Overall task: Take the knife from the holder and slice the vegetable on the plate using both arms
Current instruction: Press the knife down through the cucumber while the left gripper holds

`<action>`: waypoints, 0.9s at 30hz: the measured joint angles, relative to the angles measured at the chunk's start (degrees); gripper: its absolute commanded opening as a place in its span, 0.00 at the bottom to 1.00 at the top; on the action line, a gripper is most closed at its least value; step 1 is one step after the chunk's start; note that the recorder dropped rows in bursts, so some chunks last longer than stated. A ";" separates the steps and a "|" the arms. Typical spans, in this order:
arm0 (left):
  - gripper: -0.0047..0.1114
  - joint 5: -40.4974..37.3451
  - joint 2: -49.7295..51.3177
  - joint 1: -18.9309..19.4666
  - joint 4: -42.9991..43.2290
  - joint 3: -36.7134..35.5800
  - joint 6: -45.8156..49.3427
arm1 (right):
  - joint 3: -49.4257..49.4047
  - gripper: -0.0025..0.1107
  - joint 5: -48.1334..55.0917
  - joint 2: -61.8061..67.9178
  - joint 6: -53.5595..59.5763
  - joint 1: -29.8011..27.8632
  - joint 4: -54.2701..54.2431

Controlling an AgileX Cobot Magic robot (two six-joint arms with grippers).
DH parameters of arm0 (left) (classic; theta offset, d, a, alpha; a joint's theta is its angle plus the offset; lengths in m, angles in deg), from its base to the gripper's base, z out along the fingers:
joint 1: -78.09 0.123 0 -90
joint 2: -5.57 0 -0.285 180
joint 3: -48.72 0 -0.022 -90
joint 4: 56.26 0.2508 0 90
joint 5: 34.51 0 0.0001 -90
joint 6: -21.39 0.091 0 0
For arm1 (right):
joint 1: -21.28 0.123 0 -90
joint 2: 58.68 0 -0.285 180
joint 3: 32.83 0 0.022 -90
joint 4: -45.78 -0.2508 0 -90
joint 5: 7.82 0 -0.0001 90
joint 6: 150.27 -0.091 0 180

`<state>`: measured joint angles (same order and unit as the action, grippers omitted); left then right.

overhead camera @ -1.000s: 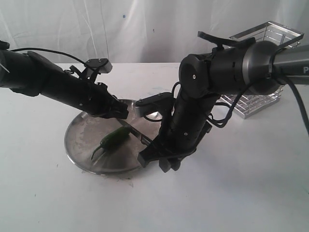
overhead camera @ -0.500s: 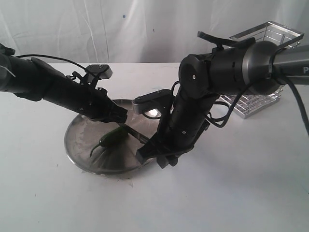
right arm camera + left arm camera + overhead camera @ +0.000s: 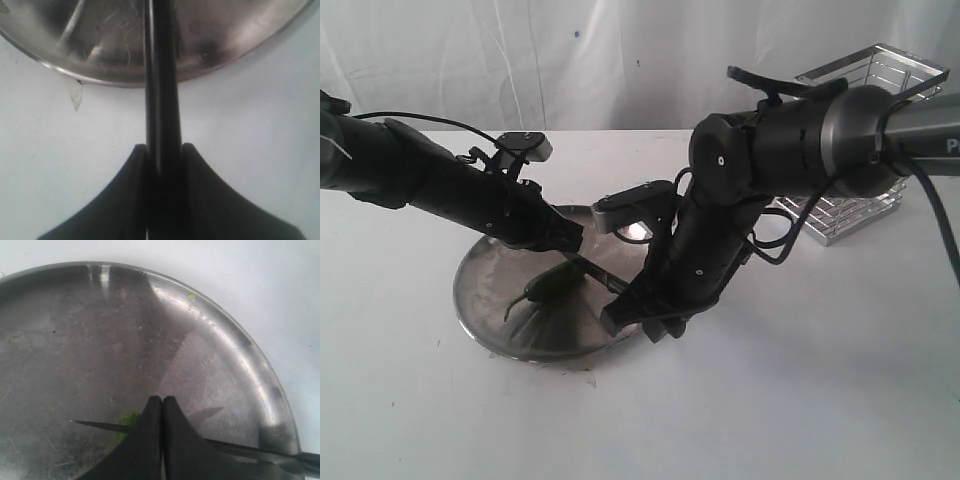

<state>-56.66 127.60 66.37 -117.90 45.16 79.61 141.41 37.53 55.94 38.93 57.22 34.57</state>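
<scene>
The round steel plate (image 3: 488, 290) lies on the white table, and the dark green vegetable (image 3: 553, 283) rests on it near the middle. My right gripper (image 3: 632, 316) is shut on the knife's black handle (image 3: 162, 100) just outside the plate's rim (image 3: 115, 80). The dark blade (image 3: 603, 282) reaches over the plate to the vegetable. My left gripper (image 3: 572, 238) is shut with its fingertips pressed together, low over the plate at the vegetable's far end. In the left wrist view the blade (image 3: 95, 425) crosses under my fingers (image 3: 150, 440) beside a patch of green vegetable (image 3: 131, 419).
The chrome wire holder (image 3: 865, 140) stands at the back right, behind my right arm. A white curtain hangs behind the table. A small pale scrap (image 3: 75, 97) lies on the table by the plate's rim.
My right gripper and the knife have shifted slightly left and farther over the plate. The vegetable has slid a little left. My left arm has come down slightly.
</scene>
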 measured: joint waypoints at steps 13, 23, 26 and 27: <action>0.04 0.23 0.00 0.00 -0.13 0.09 0.87 | 0.00 0.02 -1.35 2.80 0.22 0.00 0.00; 0.04 0.35 1.03 0.00 4.29 0.19 -0.63 | 0.00 0.02 -1.49 2.80 -0.27 0.02 0.00; 0.04 0.82 1.67 0.23 4.00 -0.86 -0.80 | 0.00 0.02 -1.65 2.80 -0.69 0.02 0.00; 0.04 1.38 1.67 0.23 3.87 -1.13 -0.93 | 0.00 0.02 -1.76 2.80 -0.87 0.02 0.00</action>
<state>-55.28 129.28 66.60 -114.03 44.03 78.69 141.41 35.77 58.73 38.07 57.24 34.57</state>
